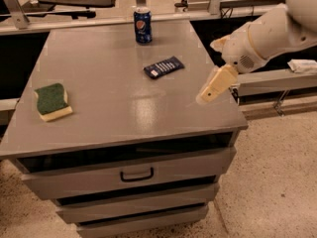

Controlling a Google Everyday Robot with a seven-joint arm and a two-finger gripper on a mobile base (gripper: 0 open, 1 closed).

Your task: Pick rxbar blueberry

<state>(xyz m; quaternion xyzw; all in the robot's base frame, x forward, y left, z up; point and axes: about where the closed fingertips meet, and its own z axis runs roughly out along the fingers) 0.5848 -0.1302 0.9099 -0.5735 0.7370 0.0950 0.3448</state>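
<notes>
Nearest to the camera, the grey metal bench (124,118) shows its stacked drawer fronts, and the top drawer has 1 dark pull handle (136,174). On the front left of the top lies a green-and-yellow rectangular sponge (52,101), well apart from everything else.

My cream-coloured gripper (214,86) hangs at the right edge of the bench, angled down and to the left from the white arm (262,38). It holds nothing that I can see. It is released.

Further back, right of centre, lies the rxbar blueberry (164,67), a small flat rectangular snack bar in a dark navy-blue wrapper. It lies flat on the bench, turned at a slant, near my gripper but clear of it, to its left and beyond it. Its white lettering is too small to read.

I judge it light and thin, with a slick wrapper that may slide on the smooth top and a soft filling that gives a little. I would take it across its 2 long edges at the middle, pressing down close to the surface so it does not skid away.

Furthest back stands 1 upright blue aluminium can (143,26) with the Pepsi logo, near the rear edge and apart from the bar.
</notes>
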